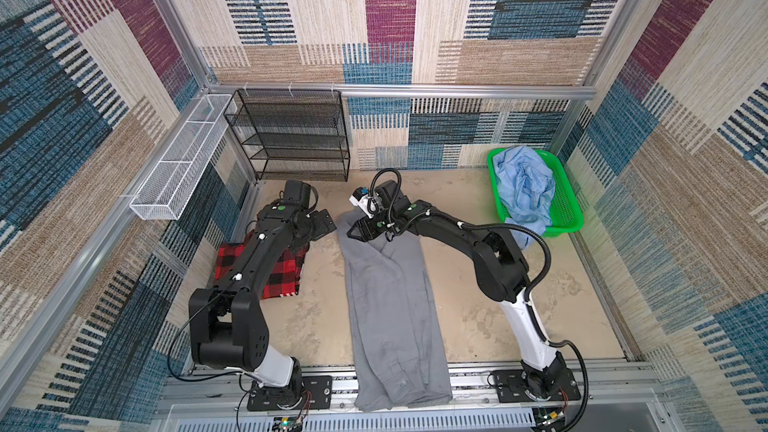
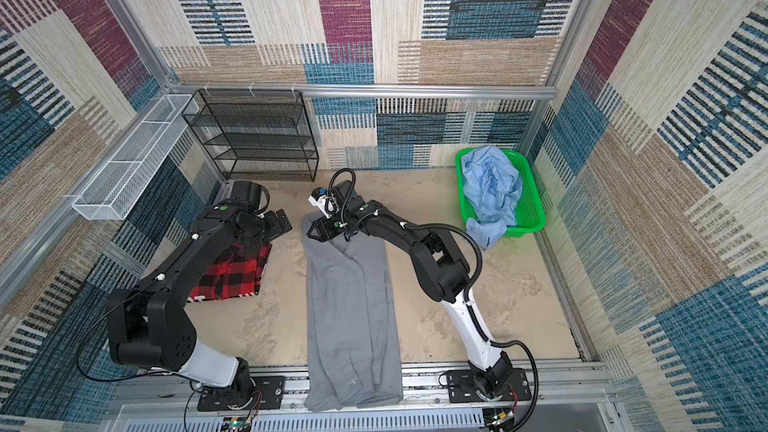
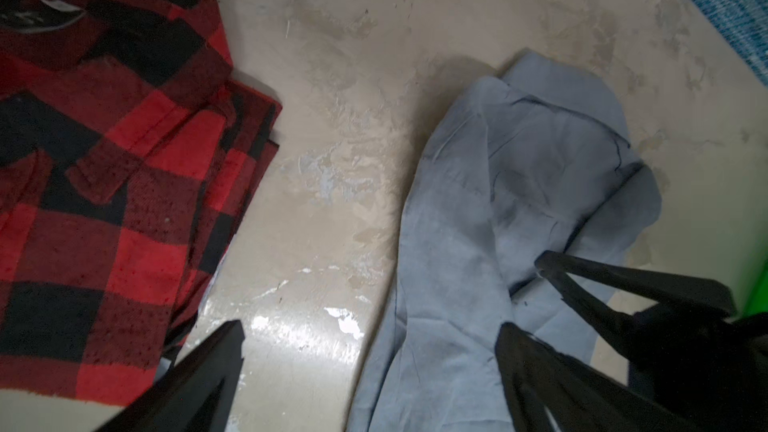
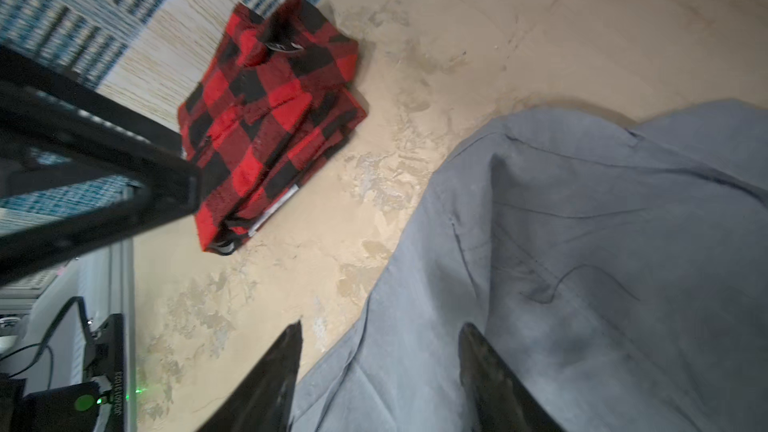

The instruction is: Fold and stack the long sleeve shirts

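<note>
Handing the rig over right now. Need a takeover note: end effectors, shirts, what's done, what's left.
Left end effector: open, empty, hovering between the red-and-black plaid flannel shirt and the plain grey button-up shirt.
Right end effector: open over the grey shirt's collar end.
Done: plaid folded; grey narrowed into a long strip, hem over the front rail.
To do: finish grey, stack on plaid; light blue shirt sits crumpled in the green plastic mesh basket.

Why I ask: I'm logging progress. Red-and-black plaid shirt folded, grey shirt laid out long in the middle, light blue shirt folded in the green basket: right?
Not quite. The light blue shirt in the green mesh basket is a crumpled heap, not folded; both top views show it. The red-and-black plaid shirt is folded and the grey shirt lies long in the middle.
</note>
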Action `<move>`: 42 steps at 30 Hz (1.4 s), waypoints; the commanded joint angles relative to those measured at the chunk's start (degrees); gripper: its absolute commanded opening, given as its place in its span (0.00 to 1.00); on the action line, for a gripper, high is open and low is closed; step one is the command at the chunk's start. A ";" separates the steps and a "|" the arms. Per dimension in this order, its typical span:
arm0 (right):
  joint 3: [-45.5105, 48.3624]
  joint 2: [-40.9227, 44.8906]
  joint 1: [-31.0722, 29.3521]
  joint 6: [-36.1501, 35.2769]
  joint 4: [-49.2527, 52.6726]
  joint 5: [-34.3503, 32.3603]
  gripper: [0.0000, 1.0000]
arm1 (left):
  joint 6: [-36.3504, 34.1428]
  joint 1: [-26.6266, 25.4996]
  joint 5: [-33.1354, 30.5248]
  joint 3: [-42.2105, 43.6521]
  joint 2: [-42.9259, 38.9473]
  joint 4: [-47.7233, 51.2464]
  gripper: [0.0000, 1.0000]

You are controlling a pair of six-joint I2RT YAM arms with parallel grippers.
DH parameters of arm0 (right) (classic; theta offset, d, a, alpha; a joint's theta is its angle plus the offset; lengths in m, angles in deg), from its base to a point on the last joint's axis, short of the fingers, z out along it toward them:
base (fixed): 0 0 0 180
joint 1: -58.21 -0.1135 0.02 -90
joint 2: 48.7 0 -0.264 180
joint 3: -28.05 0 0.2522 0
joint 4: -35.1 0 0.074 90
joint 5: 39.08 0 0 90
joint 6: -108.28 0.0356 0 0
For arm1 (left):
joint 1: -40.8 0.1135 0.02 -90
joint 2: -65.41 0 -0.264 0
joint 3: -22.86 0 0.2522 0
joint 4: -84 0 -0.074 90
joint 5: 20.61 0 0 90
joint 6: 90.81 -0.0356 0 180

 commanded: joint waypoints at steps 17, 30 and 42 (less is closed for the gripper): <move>-9.83 -7.71 -2.17 -1.52 5.43 -18.80 0.62 | -2.19 4.79 5.92 1.93 2.09 -2.69 0.94; -11.59 -8.95 -2.09 -1.36 5.23 -13.27 0.07 | -2.49 4.80 6.09 1.49 3.60 -2.67 0.93; 12.36 3.21 7.12 7.64 -14.84 7.94 0.00 | -1.46 4.72 5.48 -2.95 7.77 0.46 0.90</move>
